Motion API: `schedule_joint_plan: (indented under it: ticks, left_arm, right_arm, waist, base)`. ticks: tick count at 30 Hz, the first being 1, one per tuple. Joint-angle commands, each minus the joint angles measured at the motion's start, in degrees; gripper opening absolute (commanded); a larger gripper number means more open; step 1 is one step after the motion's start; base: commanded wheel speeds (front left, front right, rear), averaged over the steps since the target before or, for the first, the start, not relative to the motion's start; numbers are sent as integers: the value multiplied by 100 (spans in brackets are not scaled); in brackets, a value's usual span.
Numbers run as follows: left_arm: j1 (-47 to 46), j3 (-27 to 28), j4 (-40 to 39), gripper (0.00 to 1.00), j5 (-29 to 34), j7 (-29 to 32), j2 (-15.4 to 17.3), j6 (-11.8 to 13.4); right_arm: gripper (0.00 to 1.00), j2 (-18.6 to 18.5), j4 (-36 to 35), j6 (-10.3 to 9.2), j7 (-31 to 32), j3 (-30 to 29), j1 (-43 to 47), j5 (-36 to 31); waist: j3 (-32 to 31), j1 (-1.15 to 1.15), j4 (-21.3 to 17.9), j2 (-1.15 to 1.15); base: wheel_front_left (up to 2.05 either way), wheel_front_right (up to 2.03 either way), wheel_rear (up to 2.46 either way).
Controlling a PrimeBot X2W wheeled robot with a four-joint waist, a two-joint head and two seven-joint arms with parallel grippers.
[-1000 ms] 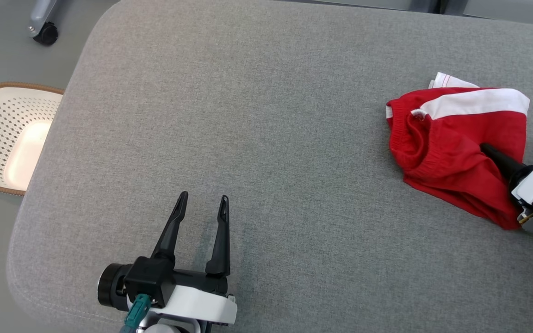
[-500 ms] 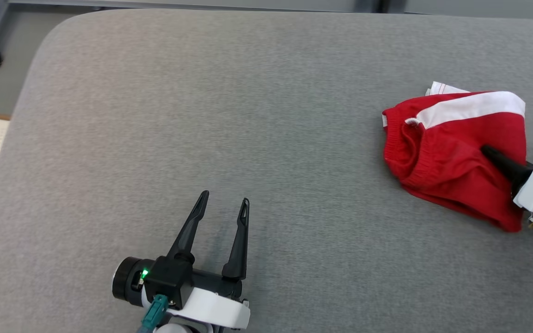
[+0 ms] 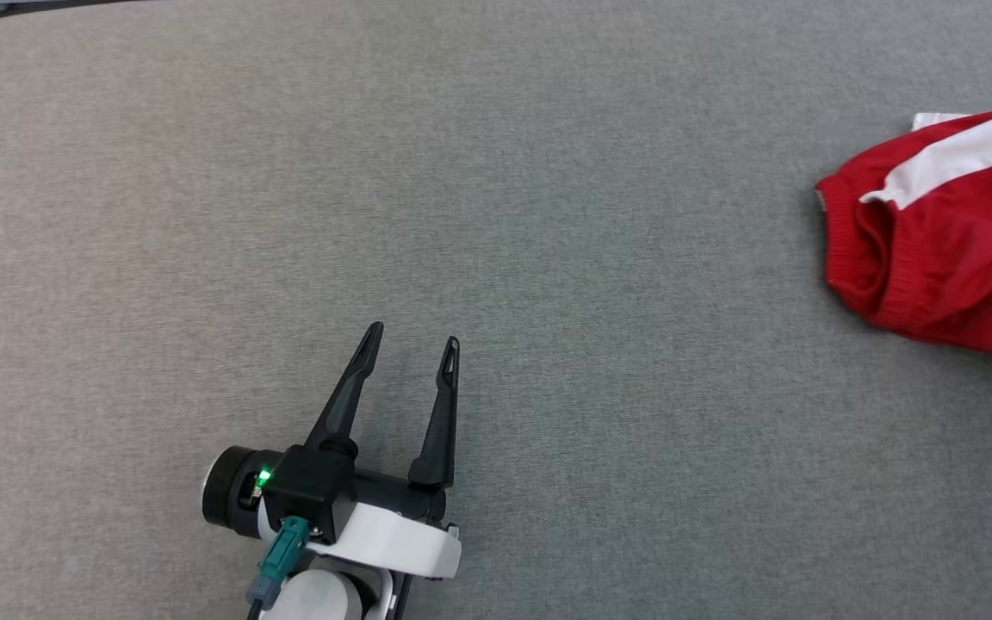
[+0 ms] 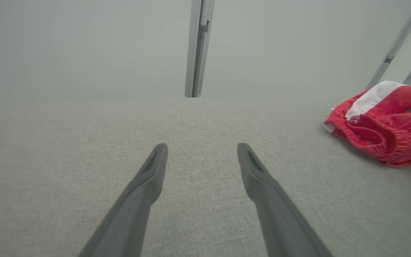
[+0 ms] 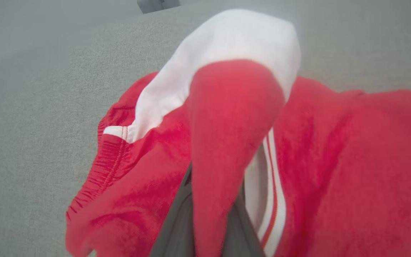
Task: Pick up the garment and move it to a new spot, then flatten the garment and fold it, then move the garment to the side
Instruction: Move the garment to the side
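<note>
Now, our right tool [image 5: 209, 221] is clamped on a raised fold of the red garment [image 5: 334, 160], bunched on the grey worktop's [image 3: 496, 172] right side. Our left tool [image 3: 412, 336] gapes empty, well apart. We should lift straight up so the trailing cloth clears before carrying.

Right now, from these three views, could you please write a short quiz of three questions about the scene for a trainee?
1. True or false: the left hand is open and holds nothing.
2. The red garment has a broad band of which colour? A white, B blue, C black.
3. What is pinched by the right hand?
Key: 1 true; 2 A; 3 a fold of the garment.
</note>
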Motion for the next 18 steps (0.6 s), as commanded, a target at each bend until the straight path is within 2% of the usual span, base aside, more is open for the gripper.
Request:
schedule_joint_plan:
  ticks: [1, 6, 12, 18]
  left_arm:
    - [-153, 25, 11, 100, -20, -23, 21, -5]
    - [-161, 55, 33, 100, -35, -23, 22, -5]
    - [-227, 78, 39, 100, -55, -23, 22, -41]
    - [-245, 89, 5, 100, -12, -23, 21, -37]
  right_arm:
    - [0, -216, -77, 0, 31, 19, -110, 77]
    - [0, -565, -190, 0, 13, 1, -114, 206]
    - [0, -1005, -127, 0, -34, 118, -189, 54]
    - [0, -1311, 175, -1, -168, 411, -327, -534]
  waist:
    - [86, 0, -122, 0]
    - [121, 0, -214, 0]
    - [205, 0, -266, 0]
    - [354, 0, -310, 0]
  base:
    - [0, 0, 0]
    - [0, 0, 0]
    - [0, 0, 0]
    - [0, 0, 0]
